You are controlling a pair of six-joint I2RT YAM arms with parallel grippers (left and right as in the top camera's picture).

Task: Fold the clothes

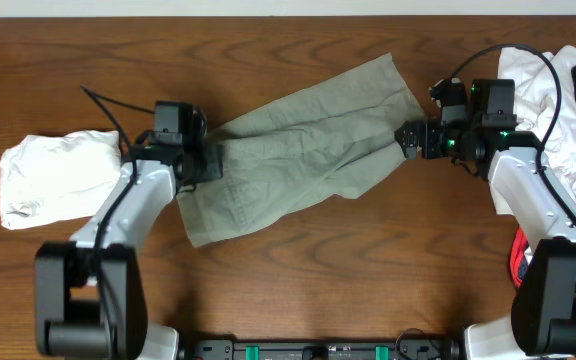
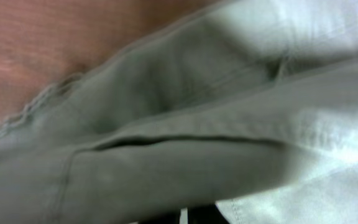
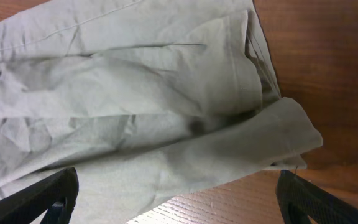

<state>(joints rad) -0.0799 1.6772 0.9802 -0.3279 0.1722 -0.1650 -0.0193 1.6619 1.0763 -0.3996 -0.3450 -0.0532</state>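
Note:
The khaki-beige shorts (image 1: 308, 140) lie spread diagonally across the wooden table, from lower left to upper right. My left gripper (image 1: 211, 160) sits at their left edge, where the cloth bunches. In the left wrist view, blurred khaki cloth (image 2: 166, 124) fills the frame and the dark jaws (image 2: 194, 218) show close together at the bottom, shut on it. My right gripper (image 1: 408, 140) is at the shorts' right edge. In the right wrist view its fingers (image 3: 178, 177) are spread wide, with a hemmed corner of the shorts (image 3: 135, 93) lying between and beyond them.
A crumpled white garment (image 1: 53, 175) lies at the far left. A pile of white and black clothes (image 1: 558, 90) sits at the back right, partly under the right arm. Something red (image 1: 517, 262) shows at the right edge. Bare wood (image 1: 368, 280) lies in front.

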